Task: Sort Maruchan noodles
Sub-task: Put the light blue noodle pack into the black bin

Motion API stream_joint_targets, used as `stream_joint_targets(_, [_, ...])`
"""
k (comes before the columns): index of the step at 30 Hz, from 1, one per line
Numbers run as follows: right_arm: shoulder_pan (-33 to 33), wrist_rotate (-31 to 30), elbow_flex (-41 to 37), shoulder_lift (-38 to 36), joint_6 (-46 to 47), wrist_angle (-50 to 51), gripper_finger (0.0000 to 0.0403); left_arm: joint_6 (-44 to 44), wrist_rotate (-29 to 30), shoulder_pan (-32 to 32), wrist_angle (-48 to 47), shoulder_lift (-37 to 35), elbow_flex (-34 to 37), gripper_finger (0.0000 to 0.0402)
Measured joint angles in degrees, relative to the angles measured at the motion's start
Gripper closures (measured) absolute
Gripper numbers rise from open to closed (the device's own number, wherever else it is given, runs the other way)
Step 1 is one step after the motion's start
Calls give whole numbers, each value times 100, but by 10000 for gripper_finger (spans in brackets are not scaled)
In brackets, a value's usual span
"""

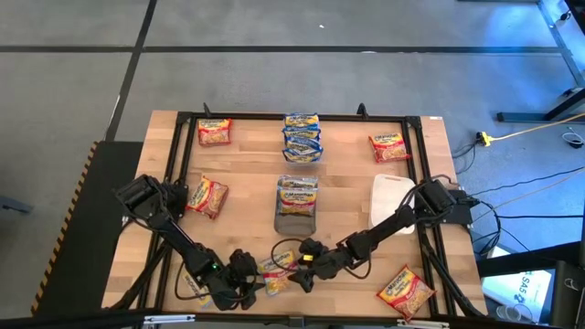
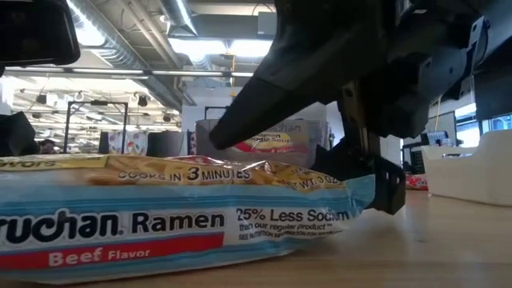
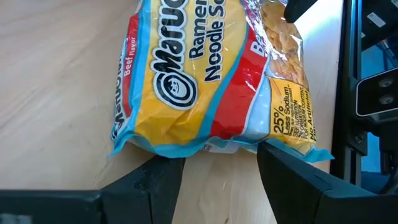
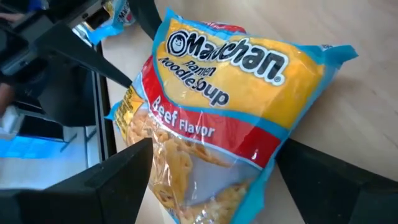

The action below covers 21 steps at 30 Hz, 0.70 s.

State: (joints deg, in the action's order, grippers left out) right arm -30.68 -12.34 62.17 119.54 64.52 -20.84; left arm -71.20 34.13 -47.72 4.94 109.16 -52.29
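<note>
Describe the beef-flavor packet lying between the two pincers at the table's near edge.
The beef packet is a glossy plastic pillow pack, yellow with blue borders and a red band, printed Maruchan Ramen Noodle Soup, Beef Flavor, 25% Less Sodium. A clear window shows the noodle block. It lies flat on the wooden table, sealed. The left pincer and right pincer are both open, straddling its opposite ends; contact is unclear.

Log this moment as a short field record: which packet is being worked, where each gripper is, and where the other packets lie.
packet in work: Beef Flavor Maruchan packet, flat on the wooden table near its front edge
left gripper: open, fingers either side of the packet's end
right gripper: open, at the same packet from the other side
blue-label stack: back centre
centre stack: mid table
single packets: back left, back right, left, front right
</note>
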Motion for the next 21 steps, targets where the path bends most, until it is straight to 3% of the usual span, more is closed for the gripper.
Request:
stream_joint_targets(9, [0,56,3,197,-91,-878,68,730,-19,9,458,13,11,200])
stream_joint_targets(21, [-2,99,-11,215,-1394,-1619,71,1661,287,4,1009,11,9,200])
